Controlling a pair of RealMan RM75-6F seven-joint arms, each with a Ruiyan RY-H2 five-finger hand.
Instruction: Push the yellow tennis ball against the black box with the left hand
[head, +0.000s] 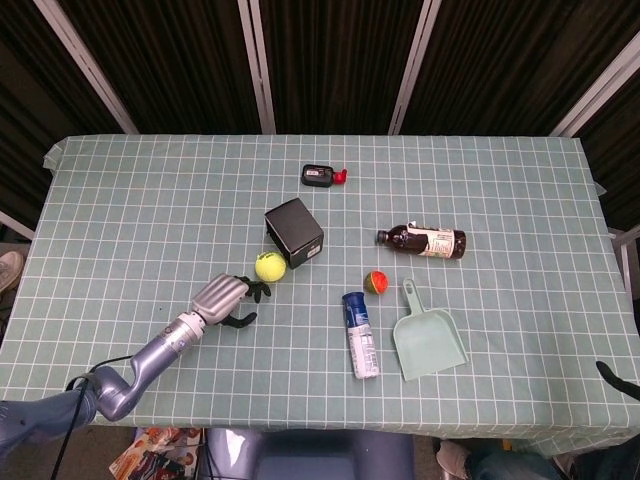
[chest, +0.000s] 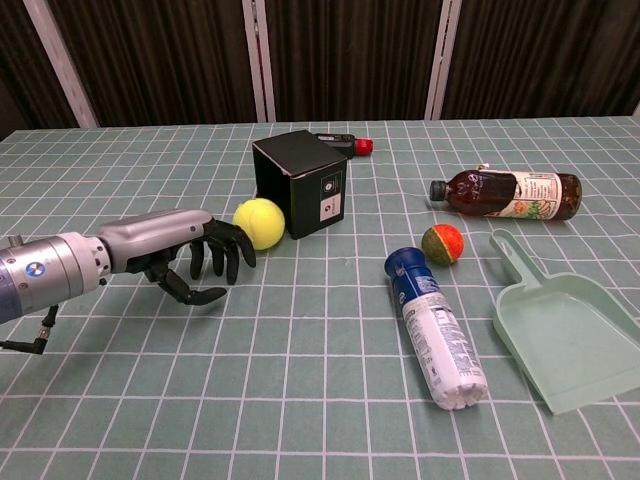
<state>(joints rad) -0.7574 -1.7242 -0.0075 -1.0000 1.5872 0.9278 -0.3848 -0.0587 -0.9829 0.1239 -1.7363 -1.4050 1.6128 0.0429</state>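
Resting against the near-left side of the black box (head: 294, 232) (chest: 299, 183), the yellow tennis ball (head: 269, 266) (chest: 259, 222) sits on the green checked worktop (head: 130, 210) (chest: 300, 380). Just to the near left of it, the left hand (head: 226, 298) (chest: 190, 250) hovers low with its dark fingers (chest: 222, 252) spread and curled downward, holding nothing, fingertips close to the ball. Whether they touch it I cannot tell. Off to the right lie a blue-capped spray can (head: 359, 334) (chest: 435, 327), a red-and-green ball (head: 376, 282) (chest: 442, 243), a green dustpan (head: 427, 336) (chest: 565, 330) and a dark bottle (head: 421, 241) (chest: 506, 193). Only the head view shows a bit of the right hand.
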